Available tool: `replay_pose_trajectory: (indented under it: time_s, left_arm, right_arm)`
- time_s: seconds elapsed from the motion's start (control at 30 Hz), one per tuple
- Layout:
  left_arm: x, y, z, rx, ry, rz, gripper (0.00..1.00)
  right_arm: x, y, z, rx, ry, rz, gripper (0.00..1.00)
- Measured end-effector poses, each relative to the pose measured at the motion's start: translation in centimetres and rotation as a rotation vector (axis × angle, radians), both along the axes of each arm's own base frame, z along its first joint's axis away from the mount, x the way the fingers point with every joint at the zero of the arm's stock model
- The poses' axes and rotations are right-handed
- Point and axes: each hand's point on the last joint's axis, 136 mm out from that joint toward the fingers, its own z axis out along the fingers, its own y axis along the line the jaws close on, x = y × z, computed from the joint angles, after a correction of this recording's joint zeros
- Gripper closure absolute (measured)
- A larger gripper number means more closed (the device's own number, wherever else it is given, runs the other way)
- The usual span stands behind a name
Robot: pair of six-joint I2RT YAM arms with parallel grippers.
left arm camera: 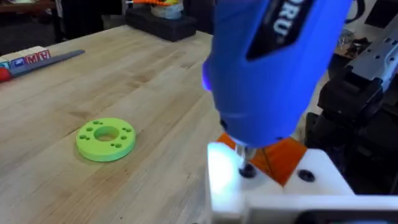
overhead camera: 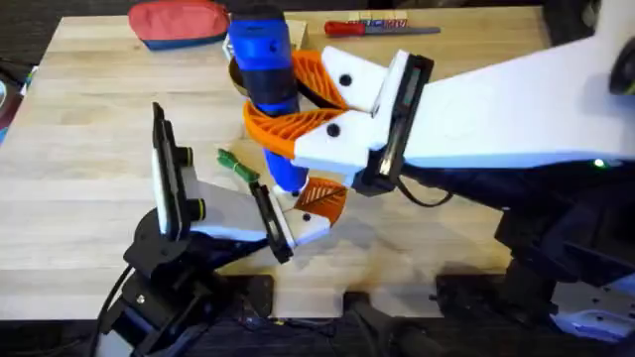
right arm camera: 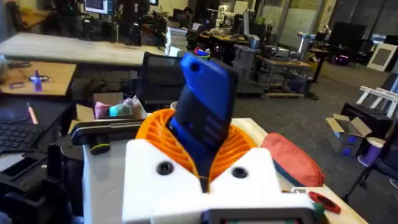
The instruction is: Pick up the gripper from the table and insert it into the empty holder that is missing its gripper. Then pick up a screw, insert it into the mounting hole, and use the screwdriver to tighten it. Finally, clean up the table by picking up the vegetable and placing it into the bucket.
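While your right gripper (overhead camera: 298, 99) has its orange fingers (overhead camera: 288, 129) clamped around the blue screwdriver (overhead camera: 266, 59), the tool stands nearly upright over the middle of the tabletop (overhead camera: 89, 188), its tip pressed onto a screw (left arm camera: 247, 169) in the white holder (left arm camera: 273, 186). The orange gripper (overhead camera: 322, 200) sits seated in that holder, at the end of your left arm; the left fingers are together. The green vegetable (overhead camera: 238, 167) lies on the wood just left of the screwdriver's lower end. The bucket (overhead camera: 238, 77) peeks out behind the tool. A green ring-shaped disc (left arm camera: 106, 138) rests apart, and a red-handled file (overhead camera: 372, 29) lies at the far edge.
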Motion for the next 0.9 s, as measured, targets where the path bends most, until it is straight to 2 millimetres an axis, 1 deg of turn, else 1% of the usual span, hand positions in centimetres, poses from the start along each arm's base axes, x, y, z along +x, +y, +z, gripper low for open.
replay_pose_trajectory:
  time_s: [0.37, 0.9]
  left_arm:
    - [-0.01, 0.00, 0.00, 0.000, 0.000, 0.000, 0.995]
    - [-0.01, 0.00, 0.00, 0.000, 0.000, 0.000, 0.995]
  right_arm:
    - [-0.13, -0.20, 0.46, 0.013, -0.009, 0.000, 0.994]
    - [-0.04, -0.07, -0.38, -0.016, 0.015, 0.001, 0.994]
